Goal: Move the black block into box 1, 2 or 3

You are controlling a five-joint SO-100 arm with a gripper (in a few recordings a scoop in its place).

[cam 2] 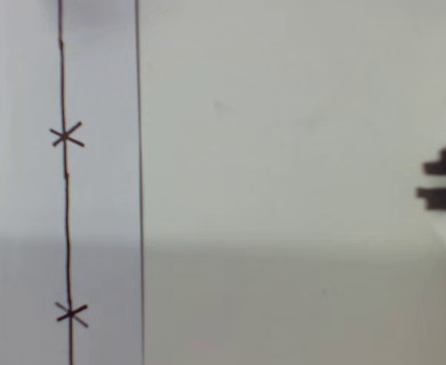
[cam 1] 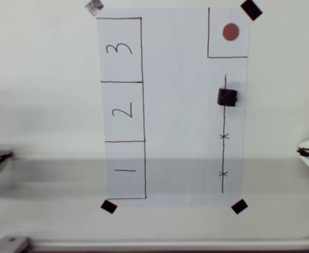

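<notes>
The black block [cam 1: 227, 97] is a small dark cube on the white paper [cam 1: 180, 105], sitting on the pen line at the right side in the overhead view. Down the paper's left side run three drawn boxes: box 3 [cam 1: 120, 50] at the top, box 2 [cam 1: 122, 112] in the middle, box 1 [cam 1: 125, 169] at the bottom. All three hold nothing. My gripper [cam 1: 308, 151] pokes in at the right edge, well off the paper and below the block's level. The jaws are shut on nothing.
A drawn square with a red dot [cam 1: 230, 32] fills the paper's top right corner. Black tape squares [cam 1: 251, 9] pin the corners. The pen line carries two X marks [cam 2: 65, 135] below the block. A dark stepped part [cam 2: 444, 181] juts in at the wrist view's right edge.
</notes>
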